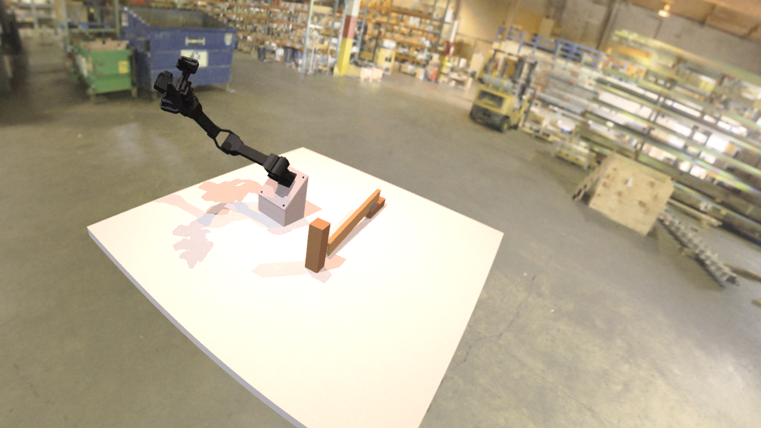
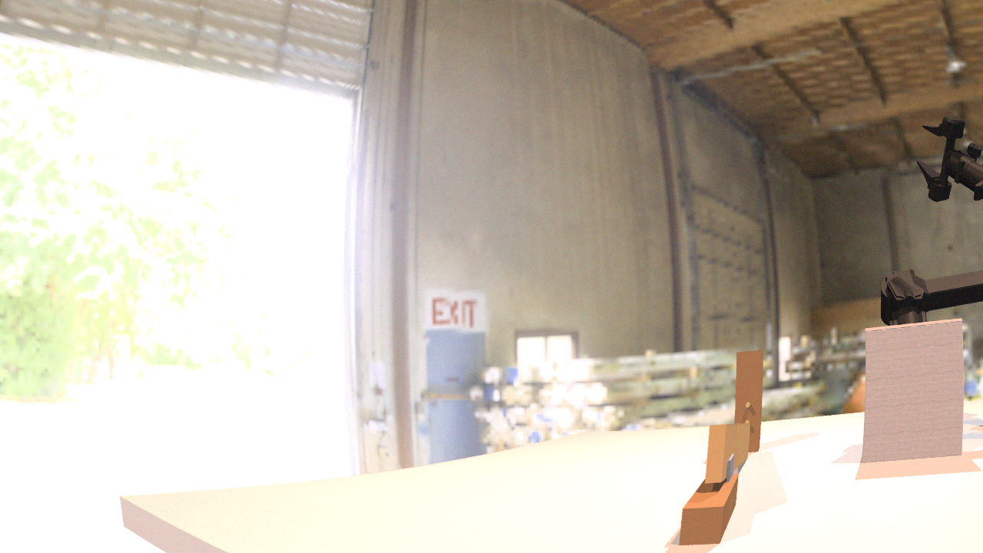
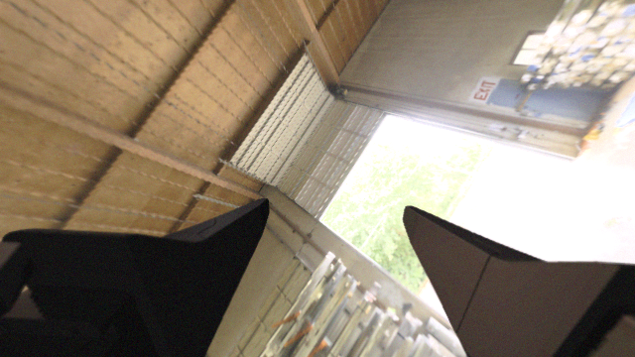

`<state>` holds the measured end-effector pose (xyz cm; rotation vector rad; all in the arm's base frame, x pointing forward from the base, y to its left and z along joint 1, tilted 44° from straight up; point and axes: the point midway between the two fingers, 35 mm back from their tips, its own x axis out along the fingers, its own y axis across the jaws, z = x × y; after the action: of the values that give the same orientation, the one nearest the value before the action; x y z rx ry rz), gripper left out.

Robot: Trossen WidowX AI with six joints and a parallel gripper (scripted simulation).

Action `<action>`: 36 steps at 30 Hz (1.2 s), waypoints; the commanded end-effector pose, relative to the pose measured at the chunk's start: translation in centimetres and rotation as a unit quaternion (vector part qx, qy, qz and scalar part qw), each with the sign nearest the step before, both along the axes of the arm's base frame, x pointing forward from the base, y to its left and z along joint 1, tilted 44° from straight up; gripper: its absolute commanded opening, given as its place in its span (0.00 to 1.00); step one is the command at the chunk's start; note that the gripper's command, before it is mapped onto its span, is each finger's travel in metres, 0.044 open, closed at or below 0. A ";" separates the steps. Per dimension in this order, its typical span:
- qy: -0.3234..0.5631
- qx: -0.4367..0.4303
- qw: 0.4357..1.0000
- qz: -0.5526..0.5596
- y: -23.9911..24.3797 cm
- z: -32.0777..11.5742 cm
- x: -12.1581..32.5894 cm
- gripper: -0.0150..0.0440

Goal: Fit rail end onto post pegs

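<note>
The wooden bed rail [image 1: 351, 225] [image 2: 716, 454] slopes down from the low footboard block [image 1: 378, 206] [image 2: 701, 524] towards the post. Its far end sits at the grey bracket [image 2: 730, 467] on the block. Its near end is low, beside the foot of the upright wooden post [image 1: 317, 248] [image 2: 748, 378]; the post partly hides that end in the top view. A peg [image 2: 747, 405] sticks out of the post above the rail, with another just below it. My gripper [image 2: 922, 144] [image 3: 334, 208] is open and empty, high in the air and far from the rail, with its fingers wide apart.
The arm [image 1: 250, 152] reaches up and away from its grey base block [image 1: 283, 208] [image 2: 912, 392], which stands on the white table [image 1: 388, 319] [image 2: 481, 508] near the post and rail. The wrist view shows only the fingers and the building's roof, wall and bright doorway.
</note>
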<state>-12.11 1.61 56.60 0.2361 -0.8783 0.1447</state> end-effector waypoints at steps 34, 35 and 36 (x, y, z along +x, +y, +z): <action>0.584 -0.330 0.703 -0.236 -5.2 -19.3 43.7 1.00; 0.598 -0.347 0.683 -0.236 -5.3 -20.6 44.5 1.00; 0.612 -0.363 0.662 -0.235 -5.4 -22.0 45.2 1.00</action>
<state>30.16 -3.58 39.61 -0.5090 0.3709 -0.1945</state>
